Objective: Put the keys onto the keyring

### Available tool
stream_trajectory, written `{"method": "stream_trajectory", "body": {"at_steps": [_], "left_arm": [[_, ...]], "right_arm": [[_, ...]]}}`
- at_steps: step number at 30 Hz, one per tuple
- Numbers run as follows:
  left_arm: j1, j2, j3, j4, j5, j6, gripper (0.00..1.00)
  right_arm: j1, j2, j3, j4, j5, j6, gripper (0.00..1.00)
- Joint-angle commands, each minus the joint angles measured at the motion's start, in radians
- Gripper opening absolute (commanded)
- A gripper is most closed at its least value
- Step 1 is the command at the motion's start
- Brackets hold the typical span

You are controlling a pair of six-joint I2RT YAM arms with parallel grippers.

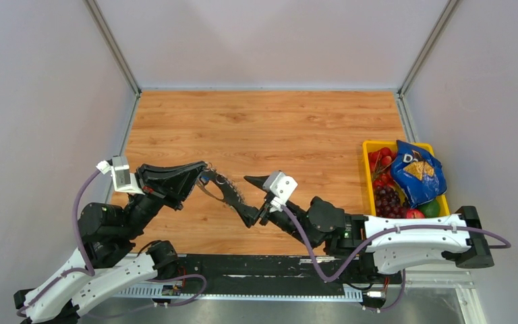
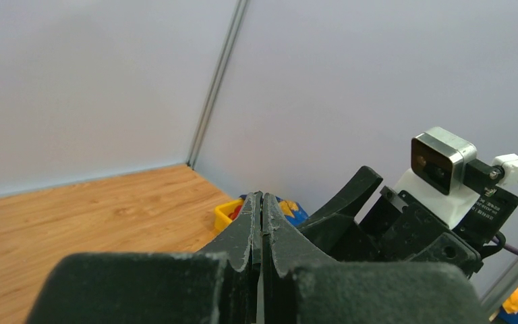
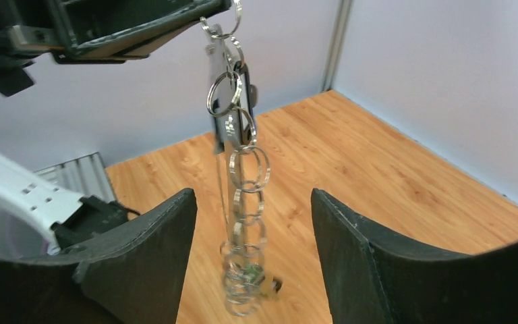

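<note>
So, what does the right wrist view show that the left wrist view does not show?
Only the right wrist view: the keyring, hanging as a chain of rings from the left fingers, with a green tag near its bottom. Its lower part hangs between the open right fingers.
Only the left wrist view: the right arm's camera and the yellow bin.
Both: the left fingers, the right fingers, the wooden table and the grey walls.

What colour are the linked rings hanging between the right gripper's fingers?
Silver: the linked rings are shiny bare metal, seen best in the right wrist view.
</note>
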Motion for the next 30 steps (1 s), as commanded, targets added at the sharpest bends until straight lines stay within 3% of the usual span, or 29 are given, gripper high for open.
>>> {"method": "stream_trajectory", "body": {"at_steps": [1,7,18,30], "left_arm": [[-0.001,0.008,0.025,0.056,-0.009,0.01,0.0],[-0.002,0.017,0.031,0.059,-0.009,0.008,0.0],[-0.002,0.033,0.061,0.023,0.064,0.007,0.0],[-0.001,0.115,0.196,-0.113,0.442,0.058,0.0]], "right_arm": [[-0.004,-0.071,-0.017,-0.154,-0.175,0.072,0.68],[-0.004,-0.17,-0.044,-0.281,-0.352,0.075,0.7],[-0.003,-0.27,-0.084,-0.313,-0.402,0.011,0.72],[-0.002,-0.353,-0.02,-0.457,-0.453,-0.107,0.76]]}}
